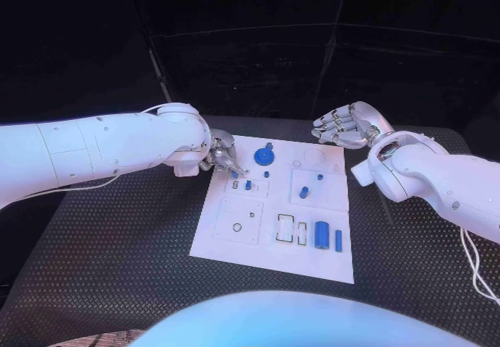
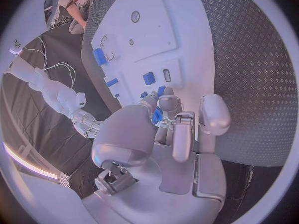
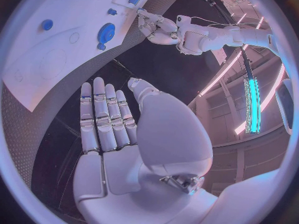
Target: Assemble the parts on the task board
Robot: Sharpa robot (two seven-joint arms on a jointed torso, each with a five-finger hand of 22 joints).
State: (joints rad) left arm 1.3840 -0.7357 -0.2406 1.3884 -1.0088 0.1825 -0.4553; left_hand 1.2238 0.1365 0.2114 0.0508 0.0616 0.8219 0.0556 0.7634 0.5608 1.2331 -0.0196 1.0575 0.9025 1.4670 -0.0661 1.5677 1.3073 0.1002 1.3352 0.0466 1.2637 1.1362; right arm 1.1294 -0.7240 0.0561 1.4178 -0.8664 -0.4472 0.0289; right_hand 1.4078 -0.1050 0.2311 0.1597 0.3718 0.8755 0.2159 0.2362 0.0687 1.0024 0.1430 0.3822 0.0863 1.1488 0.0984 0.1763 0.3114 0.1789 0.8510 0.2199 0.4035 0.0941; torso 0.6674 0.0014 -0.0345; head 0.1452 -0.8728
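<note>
Head view
Board: white plate mid-table, long axis running away from the robot, slightly skewed; no legible writing.
Left hand: at the board's far left edge, fingertips down on the board beside a small blue part; whether anything is pinched cannot be told here.
Right hand: raised past the board's far right corner, fingers apart, holding nothing.
Gear: round blue part near the board's far edge, just right of the left hand.
Cylinder: blue, lying at the board's near right, long axis along the board's length; thin blue bar beside it, parallel.
Peg: blue, mid-right of the board.

Left wrist view
Left hand: fingers curled at the board edge, a blue piece between the fingertips.

Right wrist view
Right hand: flat, fingers straight, released.
Gear: on the board, near the left hand.
</note>
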